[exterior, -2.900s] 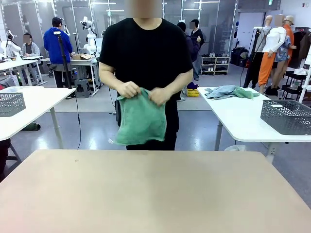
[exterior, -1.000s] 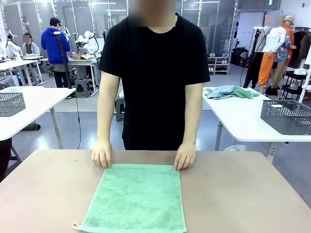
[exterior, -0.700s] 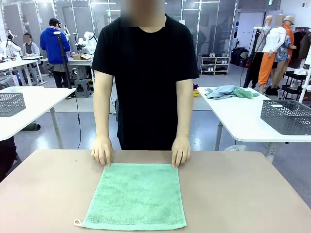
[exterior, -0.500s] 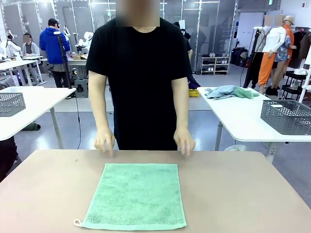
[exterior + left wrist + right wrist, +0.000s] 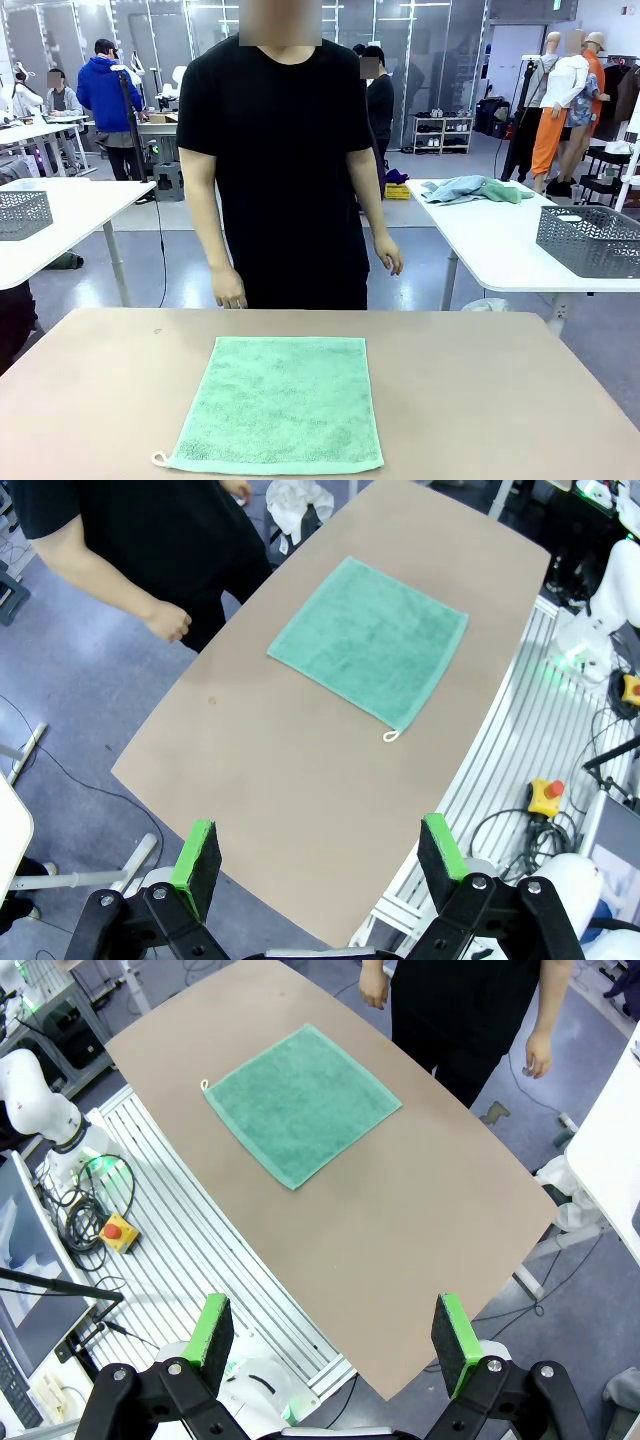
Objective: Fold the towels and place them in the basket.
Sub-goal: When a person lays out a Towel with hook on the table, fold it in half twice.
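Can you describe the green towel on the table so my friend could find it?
Find the big tan table in front of the person in black. A mint green towel lies flat in its middle. Unlike the crumpled towels on the white table behind, it is smooth, with a little white loop at one corner.

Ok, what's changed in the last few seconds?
The person laid the mint green terry towel flat on the tan table, pressed its far corners, then let go and drew both hands back off the table. The towel has lain still for the last half second.
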